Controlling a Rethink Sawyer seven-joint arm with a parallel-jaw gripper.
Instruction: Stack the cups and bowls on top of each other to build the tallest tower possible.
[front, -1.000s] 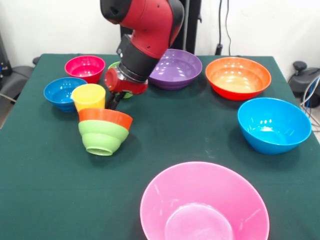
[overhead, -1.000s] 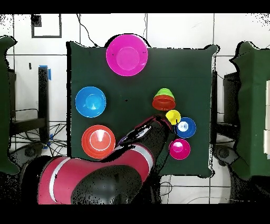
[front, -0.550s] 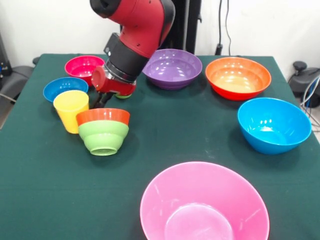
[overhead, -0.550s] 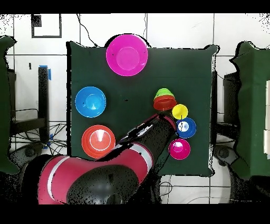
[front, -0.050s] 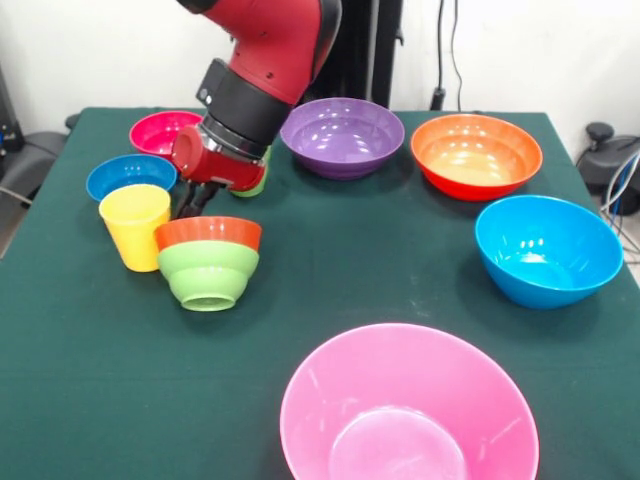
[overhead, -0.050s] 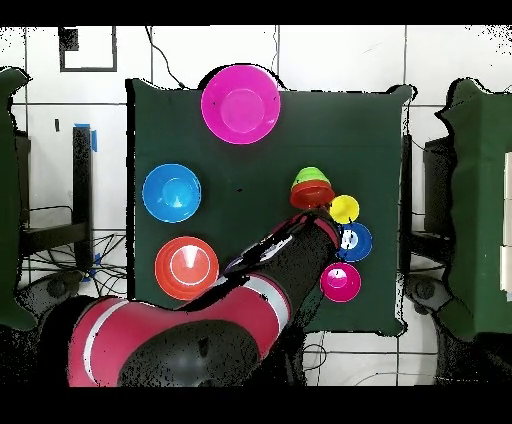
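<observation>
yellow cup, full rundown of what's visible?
The yellow cup is a glossy plastic tumbler without a handle, upright, mouth up and empty as far as shows. It stands on the green tablecloth, right beside the nested orange-red and green bowls, with the dark blue bowl behind it. Contact cannot be told.

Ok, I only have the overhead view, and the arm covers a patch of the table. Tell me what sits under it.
Observer: The front view shows a large purple bowl there, upright and empty.
Operator: Now find me the green cup.
Observer: The light green cup stands just behind the gripper, mostly hidden by the wrist. Only a sliver of it shows.
</observation>
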